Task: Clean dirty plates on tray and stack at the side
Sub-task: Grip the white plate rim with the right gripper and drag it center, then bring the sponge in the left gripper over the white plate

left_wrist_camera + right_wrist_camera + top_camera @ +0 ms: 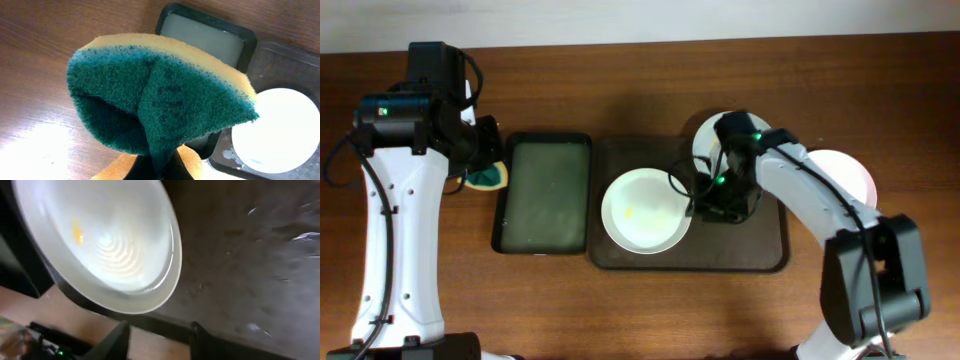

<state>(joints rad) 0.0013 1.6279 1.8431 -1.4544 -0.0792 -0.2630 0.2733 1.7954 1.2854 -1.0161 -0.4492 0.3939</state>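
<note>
A white plate (645,212) with a small yellow smear lies on the left part of the dark brown tray (760,250). My right gripper (694,200) sits just right of this plate's rim; in the right wrist view the gripper (159,340) is open, with nothing between its fingers and the plate (100,240) just ahead. A second plate (708,135) shows at the tray's far edge, partly under the right arm. A third plate (848,172) lies on the table right of the tray. My left gripper (483,172) is shut on a green and yellow sponge (160,95), left of the black tray.
A narrower black tray (543,193) with a greenish inside stands between the sponge and the brown tray. The brown tray's floor (250,255) looks wet and streaked. Bare wooden table runs along the front edge and the far right.
</note>
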